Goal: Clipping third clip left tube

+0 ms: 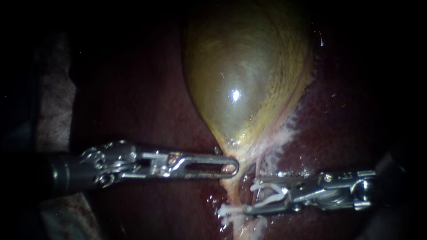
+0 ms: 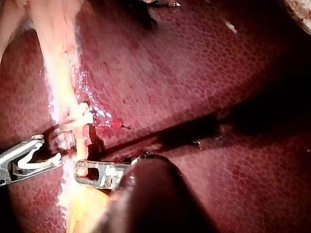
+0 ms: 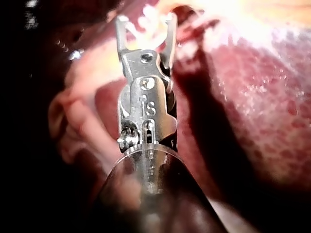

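- Tube (image 1: 232,189): a pale strand running down from the narrow lower end of the gallbladder (image 1: 240,80), lying on the dark liver (image 1: 147,102) between the two instrument tips. I cannot tell from the endoscope view whether this is the left tube.
- Left instrument (image 1: 232,168): its jaws lie together, clamped on the gallbladder's narrow end just above the tube.
- Right instrument (image 1: 250,195): its jaws stand spread wide and carry an unsqueezed white clip (image 1: 269,194), with the tips just beside the tube.
- Step in hand, as I judge it: lining up the loaded clip, which is not yet placed.
- Next move calls for sliding the spread jaws across the tube until it sits fully between them, square to it, and then squeezing.
- Count: two instruments, one gallbladder, one tube plainly seen, and one clip in the jaws.
- White bits (image 1: 224,211) on the tube by the right tips may be clips already set, but I cannot count them.
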Tool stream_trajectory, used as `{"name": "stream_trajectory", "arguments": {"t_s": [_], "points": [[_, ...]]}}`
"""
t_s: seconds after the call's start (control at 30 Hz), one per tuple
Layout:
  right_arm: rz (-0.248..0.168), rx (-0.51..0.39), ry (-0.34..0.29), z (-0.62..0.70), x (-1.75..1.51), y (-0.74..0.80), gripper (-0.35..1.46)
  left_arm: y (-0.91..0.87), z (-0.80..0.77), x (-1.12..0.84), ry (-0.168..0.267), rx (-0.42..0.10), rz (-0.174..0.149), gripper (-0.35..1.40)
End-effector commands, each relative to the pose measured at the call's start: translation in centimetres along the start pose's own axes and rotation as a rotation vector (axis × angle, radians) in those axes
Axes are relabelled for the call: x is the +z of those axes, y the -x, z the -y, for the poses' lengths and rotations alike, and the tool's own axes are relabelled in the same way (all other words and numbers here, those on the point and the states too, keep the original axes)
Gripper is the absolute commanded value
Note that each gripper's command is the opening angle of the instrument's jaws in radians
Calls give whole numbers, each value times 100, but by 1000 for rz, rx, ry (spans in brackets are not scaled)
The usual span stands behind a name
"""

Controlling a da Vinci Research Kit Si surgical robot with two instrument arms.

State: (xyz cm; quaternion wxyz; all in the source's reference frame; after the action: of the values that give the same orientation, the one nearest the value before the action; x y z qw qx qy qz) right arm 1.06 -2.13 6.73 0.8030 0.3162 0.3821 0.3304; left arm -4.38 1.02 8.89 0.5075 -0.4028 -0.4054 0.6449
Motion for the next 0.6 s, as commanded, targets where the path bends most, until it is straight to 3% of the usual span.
{"name": "stream_trajectory", "arguments": {"t_s": [0.03,0.27,0.6], "points": [[1,4,-3,-2,3,0,59,0,-1,0,-2,-1,0,-35],[-3,13,-10,-11,25,3,59,1,-6,-1,-1,-3,0,-35],[7,2,-5,-26,37,20,59,1,-11,-3,-1,-4,1,-35]]}}
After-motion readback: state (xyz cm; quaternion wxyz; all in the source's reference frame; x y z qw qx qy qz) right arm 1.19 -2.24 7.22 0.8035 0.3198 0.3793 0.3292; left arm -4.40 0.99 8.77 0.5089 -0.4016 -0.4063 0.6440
